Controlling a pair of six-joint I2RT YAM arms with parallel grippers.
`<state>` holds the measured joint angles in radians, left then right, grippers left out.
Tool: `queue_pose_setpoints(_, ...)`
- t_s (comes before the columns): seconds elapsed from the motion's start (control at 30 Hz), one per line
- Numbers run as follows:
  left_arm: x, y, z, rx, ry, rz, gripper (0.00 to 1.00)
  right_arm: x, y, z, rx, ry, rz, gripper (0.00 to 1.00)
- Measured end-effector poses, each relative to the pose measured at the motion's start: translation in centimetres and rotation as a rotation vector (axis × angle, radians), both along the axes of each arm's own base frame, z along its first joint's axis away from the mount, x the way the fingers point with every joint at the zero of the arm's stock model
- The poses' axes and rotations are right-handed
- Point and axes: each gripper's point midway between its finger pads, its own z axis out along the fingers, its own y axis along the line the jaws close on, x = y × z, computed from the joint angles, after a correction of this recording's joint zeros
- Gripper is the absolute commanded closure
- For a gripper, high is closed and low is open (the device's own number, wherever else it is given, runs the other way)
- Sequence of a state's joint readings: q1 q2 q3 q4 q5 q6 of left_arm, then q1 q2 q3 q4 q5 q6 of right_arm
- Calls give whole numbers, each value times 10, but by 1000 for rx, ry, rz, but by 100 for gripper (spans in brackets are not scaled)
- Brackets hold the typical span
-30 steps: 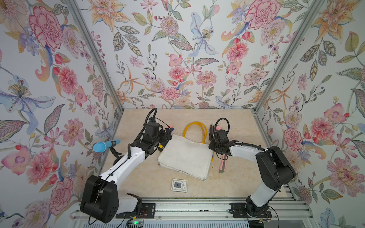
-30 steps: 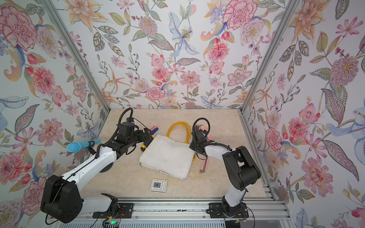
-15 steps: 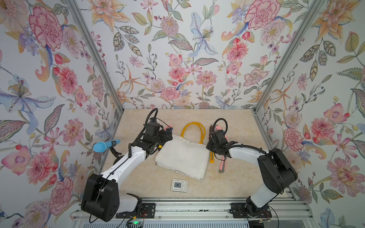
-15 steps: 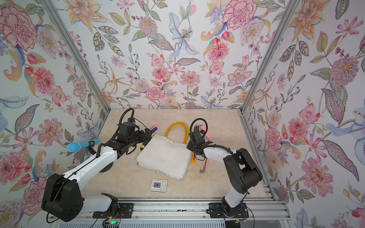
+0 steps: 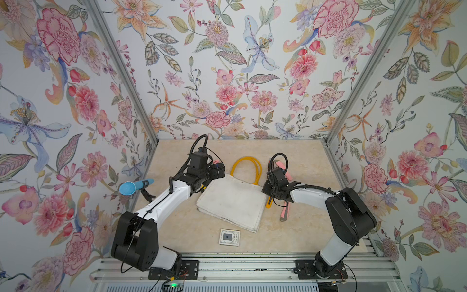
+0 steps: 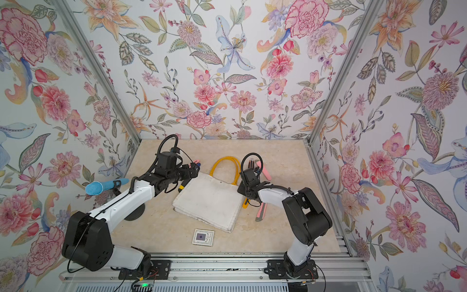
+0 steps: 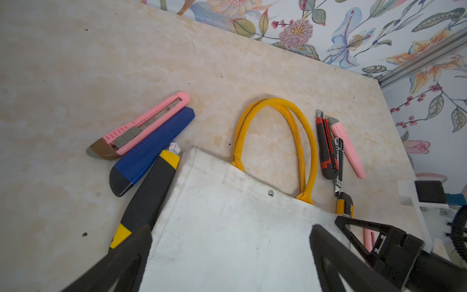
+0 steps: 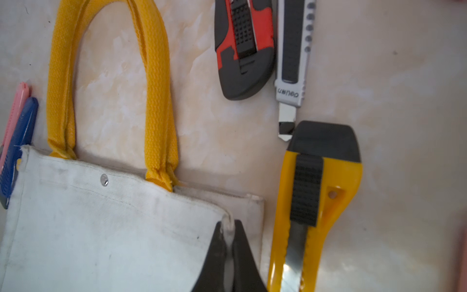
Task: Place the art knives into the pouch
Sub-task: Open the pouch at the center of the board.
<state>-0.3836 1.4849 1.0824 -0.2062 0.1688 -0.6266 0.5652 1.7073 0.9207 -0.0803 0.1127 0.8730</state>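
The pouch (image 5: 232,202) (image 6: 209,199), an off-white tote with yellow handles (image 5: 249,166), lies flat mid-table, plain face up. My right gripper (image 8: 228,225) (image 5: 267,192) is shut, pinching the top fabric layer at the pouch's (image 8: 101,227) right mouth corner. My left gripper (image 7: 230,232) (image 5: 217,170) hangs open over the pouch's (image 7: 227,252) left mouth corner, holding nothing. Several art knives lie around it. Left of it are a pink one (image 7: 144,124), a blue one (image 7: 151,149) and a black-and-yellow one (image 7: 151,197). Right of it are a yellow one (image 8: 316,189), a red-and-black one (image 8: 242,50) and a silver one (image 8: 293,50).
A slim pink knife (image 7: 346,149) lies beside the red one, and another pink knife (image 5: 285,211) lies under my right forearm. A small white card (image 5: 229,237) sits in front of the pouch. A blue microphone (image 5: 135,186) sticks out by the left wall. Flowered walls close three sides.
My right gripper moved left onto the pouch's right mouth corner and shut on the fabric. The pouch shifted slightly left. The left gripper stayed open and moved slightly right.
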Motion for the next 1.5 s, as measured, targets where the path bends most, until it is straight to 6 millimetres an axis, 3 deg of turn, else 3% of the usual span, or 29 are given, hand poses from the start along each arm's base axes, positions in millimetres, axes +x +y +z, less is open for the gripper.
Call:
queue_pose_setpoints(0.13, 28, -30, 4, 51, 1, -88, 1, -1, 5, 18, -8, -48, 27, 100)
queue_pose_setpoints(0.37, 76, -103, 6, 101, 23, -244, 3, -2, 11, 80, 26, -201, 61, 100)
queue_pose_setpoints(0.53, 75, -165, 1, 115, 49, -378, 4, -5, 11, 84, 3, -219, 59, 100)
queue_pose_setpoints(0.63, 69, -189, -12, 117, 87, -442, 4, -6, 9, 85, -7, -220, 53, 100)
queue_pose_setpoints(0.73, 63, -200, -34, 122, 148, -479, 5, -7, 7, 89, -5, -230, 50, 100)
queue_pose_setpoints(0.97, 47, -201, -81, 153, 280, -511, 7, -7, 6, 91, -5, -232, 48, 100)
queue_pose_setpoints(1.33, 33, -241, -83, 85, 278, -618, 14, -8, 6, 90, -5, -231, 48, 100)
queue_pose_setpoints(1.5, 36, -249, -101, 85, 292, -628, 23, -15, 13, 88, -19, -225, 69, 100)
